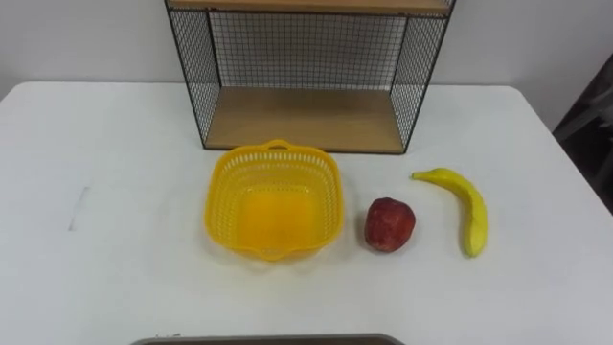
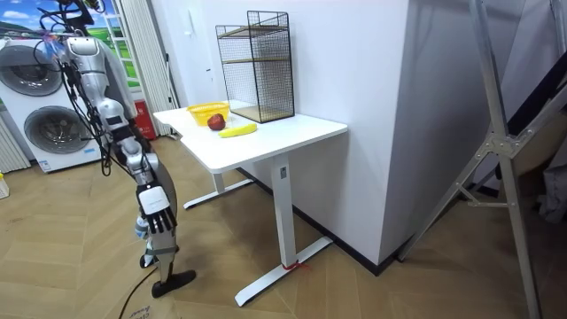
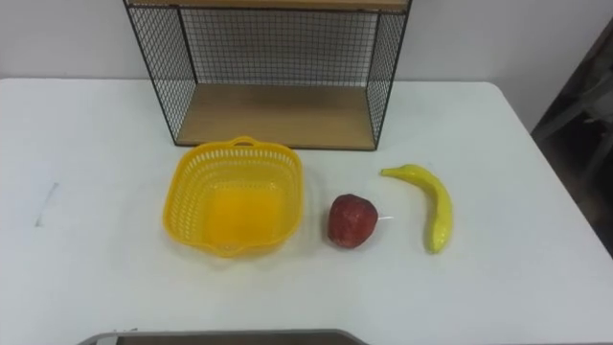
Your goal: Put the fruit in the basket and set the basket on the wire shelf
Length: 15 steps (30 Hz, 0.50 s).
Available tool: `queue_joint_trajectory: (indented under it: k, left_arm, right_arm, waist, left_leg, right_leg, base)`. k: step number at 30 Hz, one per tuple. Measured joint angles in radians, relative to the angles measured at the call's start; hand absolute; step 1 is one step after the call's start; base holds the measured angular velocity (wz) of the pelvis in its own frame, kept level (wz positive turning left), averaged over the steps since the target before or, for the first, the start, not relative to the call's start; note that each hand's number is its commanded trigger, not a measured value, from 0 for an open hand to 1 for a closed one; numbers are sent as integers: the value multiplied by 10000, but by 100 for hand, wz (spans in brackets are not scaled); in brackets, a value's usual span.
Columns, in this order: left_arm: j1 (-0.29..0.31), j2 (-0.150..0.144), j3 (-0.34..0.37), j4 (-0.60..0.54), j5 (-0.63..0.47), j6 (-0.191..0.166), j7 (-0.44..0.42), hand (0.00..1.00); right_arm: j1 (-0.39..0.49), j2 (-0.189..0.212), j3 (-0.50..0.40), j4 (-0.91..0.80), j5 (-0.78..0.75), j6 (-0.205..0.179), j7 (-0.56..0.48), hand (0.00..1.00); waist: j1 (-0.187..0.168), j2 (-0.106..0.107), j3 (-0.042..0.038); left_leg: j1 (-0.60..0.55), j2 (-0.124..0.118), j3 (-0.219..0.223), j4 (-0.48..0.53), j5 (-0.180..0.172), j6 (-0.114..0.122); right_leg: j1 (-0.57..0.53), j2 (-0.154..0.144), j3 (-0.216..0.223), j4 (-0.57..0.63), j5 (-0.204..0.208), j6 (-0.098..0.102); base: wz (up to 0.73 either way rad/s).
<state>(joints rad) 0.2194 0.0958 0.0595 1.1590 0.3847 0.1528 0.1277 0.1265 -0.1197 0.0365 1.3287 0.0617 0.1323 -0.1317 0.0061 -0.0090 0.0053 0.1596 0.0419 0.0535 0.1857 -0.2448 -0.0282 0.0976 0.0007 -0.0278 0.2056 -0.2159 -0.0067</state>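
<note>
My right hand (image 2: 153,206) hangs loose-fingered beside me, holding nothing. The basket (image 1: 274,196) sits empty before the shelf (image 1: 306,72) (apple (image 1: 390,225) and banana (image 1: 471,209) lie right of it) on the table (image 1: 115,192).

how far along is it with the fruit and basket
Nothing looks done yet. The basket sits empty on the table, with the apple and the banana lying to its right. Nothing is in hand: the right hand hangs open at the robot's side. Left: both fruits into the basket, then the basket onto the wire shelf.
</note>
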Motion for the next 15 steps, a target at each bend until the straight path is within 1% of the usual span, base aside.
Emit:
queue_joint_trajectory:
  k: [1, 3, 5, 6, 8, 9, 11, 13, 14, 15]
  left_arm:
    - [-13, 2, 27, -3, -6, -12, 21, 0]
    - [-58, -22, 191, -1, -3, -64, 194, 0]
    - [-39, -59, 484, -12, 2, -171, 349, 0]
    - [-24, -64, 584, -12, 3, -207, 371, 0]
    - [73, -61, 1055, -49, 0, -300, 390, 0]
    - [176, -61, 1306, -131, -7, -324, 397, 0]
    - [278, -50, 1553, -191, -40, -340, 478, 0]
    - [389, -46, 1613, -221, -248, -393, 617, 0]
    - [450, -49, 1676, -221, -498, -475, 645, 0]
    - [486, -51, 1713, -220, -628, -503, 648, 0]
  right_arm:
    - [32, -14, -42, -1, 369, -3, -88, 0]
    - [120, -16, -493, -11, 1667, -32, -348, 0]
    - [86, 21, -1516, -124, 3899, -288, -586, 0]
    - [51, 41, -1735, -138, 4284, -379, -616, 0]
    - [-68, 83, -2509, -163, 5914, -671, -619, 0]
    - [-88, 81, -2930, -177, 6709, -745, -631, 0]
    - [-87, 84, -3376, -200, 7714, -886, -685, 0]
    - [-76, 83, -3688, -250, 8606, -926, -771, 0]
    - [-59, 84, -3968, -252, 9360, -965, -875, 0]
    - [-63, 85, -4169, -268, 9705, -970, -976, 0]
  waist:
    - [-4, 9, 1]
    - [-35, 30, -8]
    - [-133, 63, -4]
    - [-213, 67, -6]
    - [-426, 68, -8]
    - [-526, 69, -10]
    - [-606, 66, -13]
    - [-637, 58, -31]
    - [-699, 47, -29]
    - [-769, 38, -34]
  left_leg:
    - [-7, 0, 7, 0, 0, 0]
    - [-79, 1, 9, -3, 0, 0]
    - [-100, 6, 16, -25, 0, 0]
    - [-97, 6, 21, -28, 0, 0]
    - [-78, 8, 21, -68, 0, 0]
    - [-73, 8, 18, -70, 0, 0]
    - [-66, 7, 4, -65, 0, 0]
    - [-27, 6, 4, -59, 0, 0]
    - [10, 6, 10, -59, 0, 0]
    - [28, 5, 10, -61, 0, 0]
  right_leg:
    - [-9, 2, 6, 3, 1, -1]
    - [-61, 4, 5, 10, 3, -3]
    - [-102, 8, 9, 15, 13, -5]
    - [-92, 7, 4, 10, 13, -5]
    - [-73, 9, -2, -14, 12, -3]
    - [-53, 8, -1, -23, 13, -1]
    - [-18, 7, -7, -60, 14, 0]
    - [2, 10, -10, -93, 16, 0]
    - [42, 9, -28, -120, 20, -1]
    - [77, 9, -37, -139, 20, 0]
  base:
    - [0]
    - [-2]
    - [0]
    - [0]
    - [2]
    - [0]
    - [0]
    - [0]
    - [0]
    - [0]
